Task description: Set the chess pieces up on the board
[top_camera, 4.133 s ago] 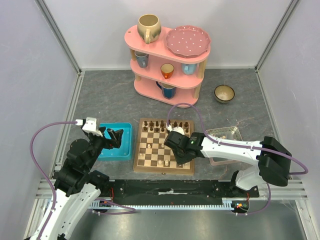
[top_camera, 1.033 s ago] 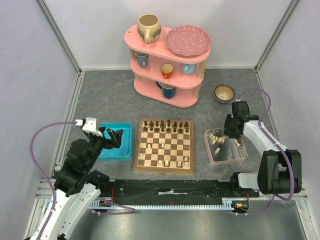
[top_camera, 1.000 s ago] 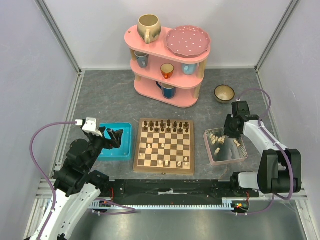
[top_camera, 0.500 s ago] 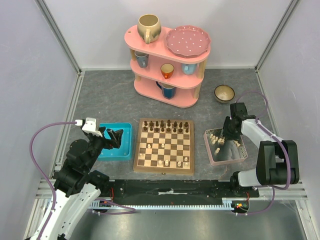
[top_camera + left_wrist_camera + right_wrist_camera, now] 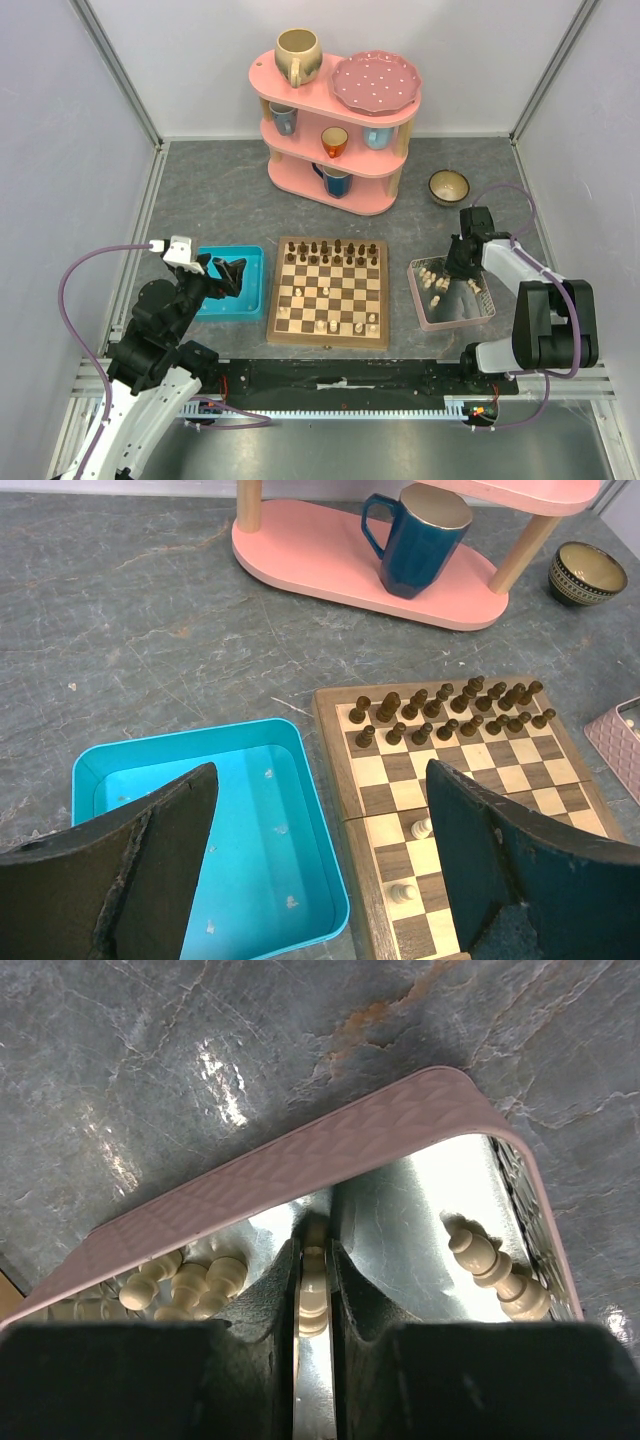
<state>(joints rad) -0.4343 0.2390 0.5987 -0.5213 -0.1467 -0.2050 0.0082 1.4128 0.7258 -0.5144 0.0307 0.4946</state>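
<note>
The board [image 5: 328, 292] lies at the table's middle, with dark chessmen along its far rows and a few cream chess pieces [image 5: 325, 325] near its front; it also shows in the left wrist view [image 5: 455, 770]. My right gripper [image 5: 462, 266] is down inside the clear pink-rimmed tray [image 5: 421, 305], shut on one cream chess piece [image 5: 313, 1288]. More cream pieces lie loose in the tray, to the left [image 5: 185, 1282] and right [image 5: 495, 1265]. My left gripper [image 5: 222, 274] is open and empty above the turquoise tray [image 5: 255, 262].
A pink three-tier shelf [image 5: 335, 125] with mugs and a plate stands at the back. A small bowl [image 5: 448, 186] sits behind the pink-rimmed tray. The turquoise tray [image 5: 215, 845] holds no pieces. A dark blue mug [image 5: 420, 538] stands on the shelf's lowest tier.
My right arm swung from the board to the pink-rimmed tray, lowered into it and closed on a cream piece. The tray has not moved. My left arm has not moved.
</note>
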